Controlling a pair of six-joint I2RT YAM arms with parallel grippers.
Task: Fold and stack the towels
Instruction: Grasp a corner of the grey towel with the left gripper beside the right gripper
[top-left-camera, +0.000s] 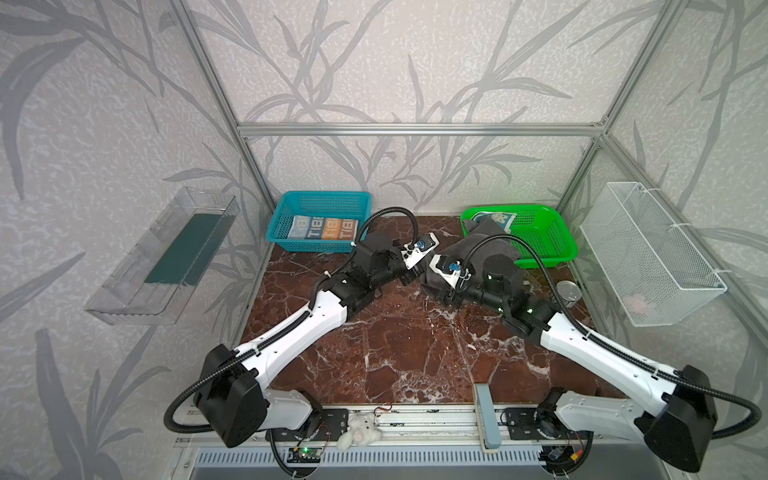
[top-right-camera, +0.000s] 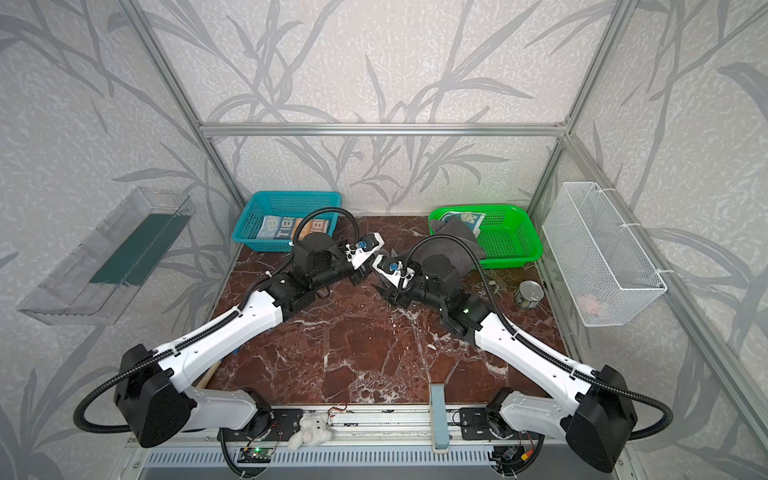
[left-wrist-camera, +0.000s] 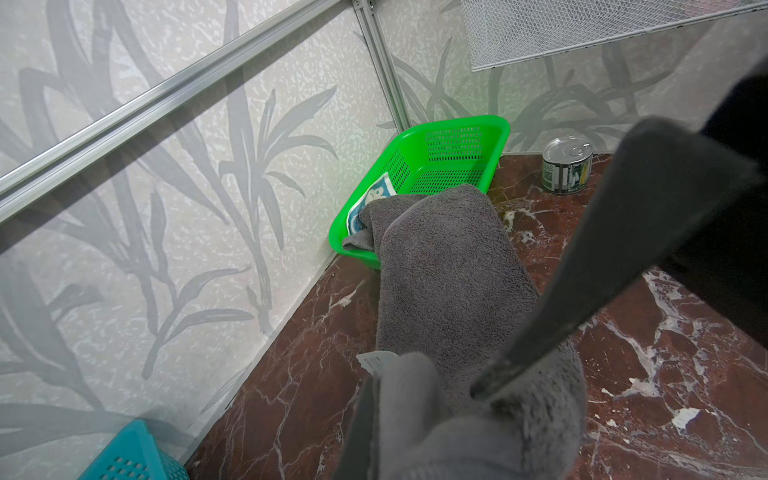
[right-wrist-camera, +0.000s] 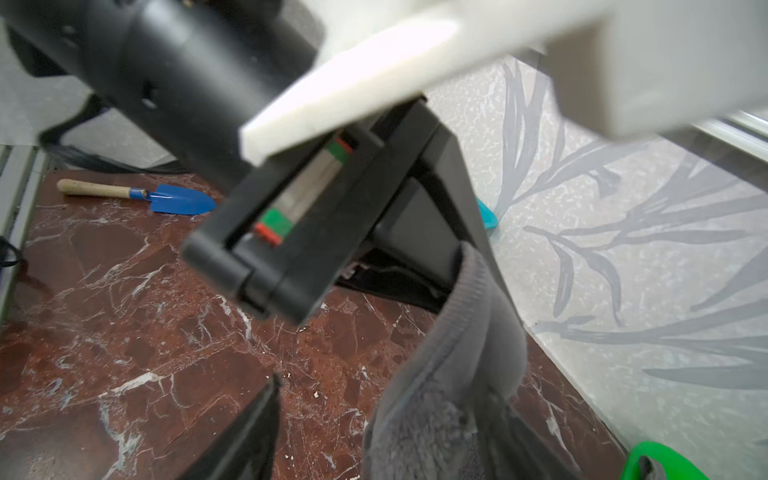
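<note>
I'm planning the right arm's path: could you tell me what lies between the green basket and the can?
Only bare table shows between green basket and can, clearest in the left wrist view.

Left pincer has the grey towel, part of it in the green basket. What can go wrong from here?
1. The dark grey terry towel drapes over the rim of the green plastic basket; pulling could drag the basket, or the small teal bunny-print cloth partly under it.
2. The left pincer, shut on the towel, and the open right pincer sit very close; they might collide.
3. The silver tin can near the basket could get knocked.
</note>
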